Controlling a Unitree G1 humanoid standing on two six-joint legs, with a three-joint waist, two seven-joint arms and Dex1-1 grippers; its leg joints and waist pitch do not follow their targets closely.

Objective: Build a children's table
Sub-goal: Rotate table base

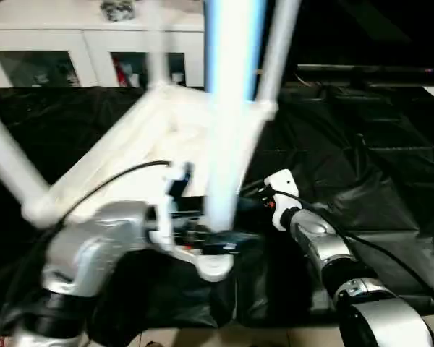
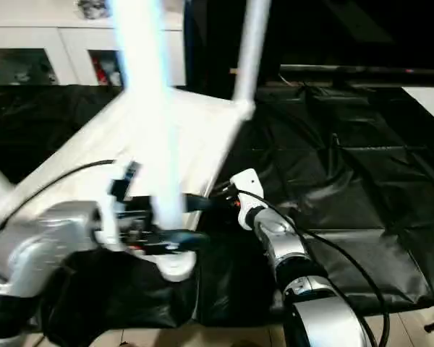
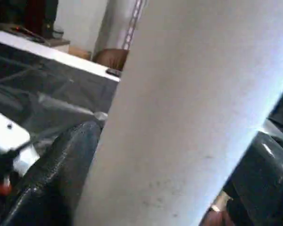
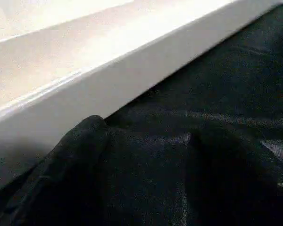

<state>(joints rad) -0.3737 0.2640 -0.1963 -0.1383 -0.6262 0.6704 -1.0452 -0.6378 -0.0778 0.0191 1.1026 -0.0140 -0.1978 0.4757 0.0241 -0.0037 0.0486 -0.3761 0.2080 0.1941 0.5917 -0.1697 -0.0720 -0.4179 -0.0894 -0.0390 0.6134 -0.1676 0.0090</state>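
Observation:
The white tabletop (image 1: 130, 159) lies upside down on black cloth, its ribbed underside facing up. Three white legs stand in its corner sockets: one at the far right (image 1: 278, 50), one at the far left (image 1: 155, 43), and one slanting out at the left (image 1: 11, 166). A fourth leg (image 1: 228, 108) rises at the near corner, and my left gripper (image 1: 217, 235) is shut on its lower end. In the left wrist view this leg (image 3: 179, 117) sits between two black fingers (image 3: 52, 174). My right gripper (image 1: 249, 199) reaches in from the right, close to the tabletop's near edge (image 4: 108, 80).
A white glass-fronted cabinet (image 1: 72, 43) stands behind the work area. Wrinkled black cloth (image 1: 362, 159) covers the surface to the right. A strip of pale floor (image 1: 275, 336) runs along the near edge.

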